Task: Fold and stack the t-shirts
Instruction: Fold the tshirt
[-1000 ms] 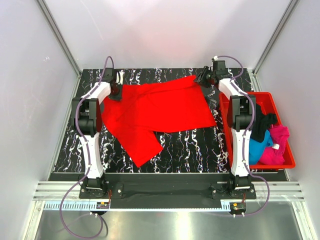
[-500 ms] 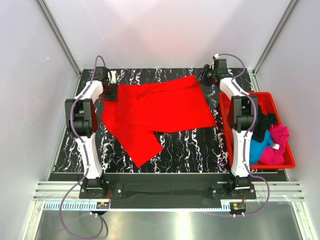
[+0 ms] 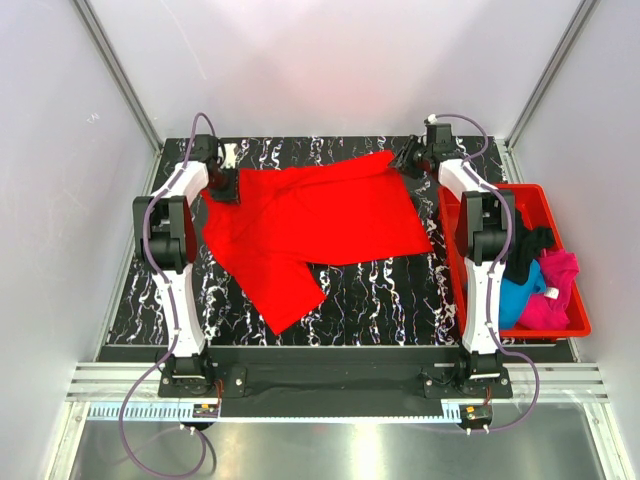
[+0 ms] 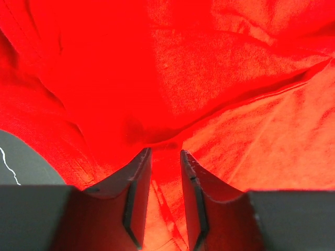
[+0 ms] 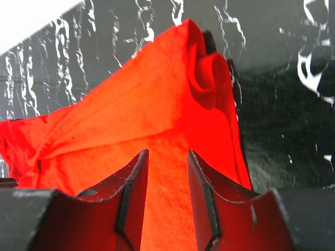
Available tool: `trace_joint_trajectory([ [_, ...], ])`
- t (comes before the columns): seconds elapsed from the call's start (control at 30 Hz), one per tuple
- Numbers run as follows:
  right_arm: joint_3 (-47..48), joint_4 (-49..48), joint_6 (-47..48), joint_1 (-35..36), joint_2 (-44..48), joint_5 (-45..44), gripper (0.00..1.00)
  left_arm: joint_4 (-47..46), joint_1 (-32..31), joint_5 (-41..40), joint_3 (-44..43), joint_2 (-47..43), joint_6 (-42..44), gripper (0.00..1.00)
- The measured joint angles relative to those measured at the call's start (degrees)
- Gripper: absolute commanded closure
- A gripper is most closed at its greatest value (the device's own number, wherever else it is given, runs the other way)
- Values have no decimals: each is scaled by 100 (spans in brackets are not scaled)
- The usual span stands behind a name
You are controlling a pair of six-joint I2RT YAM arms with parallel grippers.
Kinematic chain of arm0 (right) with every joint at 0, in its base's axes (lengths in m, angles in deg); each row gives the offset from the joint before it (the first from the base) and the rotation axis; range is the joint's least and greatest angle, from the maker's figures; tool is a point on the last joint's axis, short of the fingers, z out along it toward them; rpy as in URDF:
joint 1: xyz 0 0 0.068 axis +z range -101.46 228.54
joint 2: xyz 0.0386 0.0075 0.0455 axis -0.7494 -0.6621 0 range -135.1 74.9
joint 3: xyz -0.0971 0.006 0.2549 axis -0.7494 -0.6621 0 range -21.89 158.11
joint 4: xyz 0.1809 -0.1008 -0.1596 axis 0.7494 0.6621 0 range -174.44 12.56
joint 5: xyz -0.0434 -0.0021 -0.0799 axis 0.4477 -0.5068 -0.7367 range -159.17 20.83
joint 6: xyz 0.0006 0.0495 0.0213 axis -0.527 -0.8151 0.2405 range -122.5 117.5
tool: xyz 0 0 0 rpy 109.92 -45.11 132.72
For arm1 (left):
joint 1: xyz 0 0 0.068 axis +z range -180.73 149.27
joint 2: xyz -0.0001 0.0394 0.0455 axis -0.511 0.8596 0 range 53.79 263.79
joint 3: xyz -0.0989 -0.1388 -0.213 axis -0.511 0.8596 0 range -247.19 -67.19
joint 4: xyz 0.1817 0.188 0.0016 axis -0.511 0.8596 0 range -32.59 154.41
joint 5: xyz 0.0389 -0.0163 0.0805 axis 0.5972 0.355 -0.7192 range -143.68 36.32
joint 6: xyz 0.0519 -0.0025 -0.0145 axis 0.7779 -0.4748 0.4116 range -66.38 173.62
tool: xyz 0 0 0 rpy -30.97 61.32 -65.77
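L arm has swung out toward the upper left of the top view, then eased back a touch; R arm hasn't shifted. Left gripper (image 3: 222,185) sits on the red t-shirt's (image 3: 320,215) upper-left corner. Its fingers are nearly together w/ creases running into the gap. It looks like a pinch, but you can't tell for sure. Right gripper (image 3: 408,158) is at the upper-right corner, fingers part-spread w/ cloth between; bite also unclear. The tee lies spread mid-frame on the marbled table (image 3: 380,290). Risk: if either hold is shallow, that corner slips as you pull and the fold goes crooked. The rolled R corner may also bunch.
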Motion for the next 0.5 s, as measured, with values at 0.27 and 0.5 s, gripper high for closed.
trace_joint_trajectory([
  [0.27,-643,52,59,0,439,-122,57,-214,-2,20,98,-4,-125,100],
  [0.5,-1244,-35,103,0,1209,-153,57,-400,0,37,415,-98,-177,64],
])
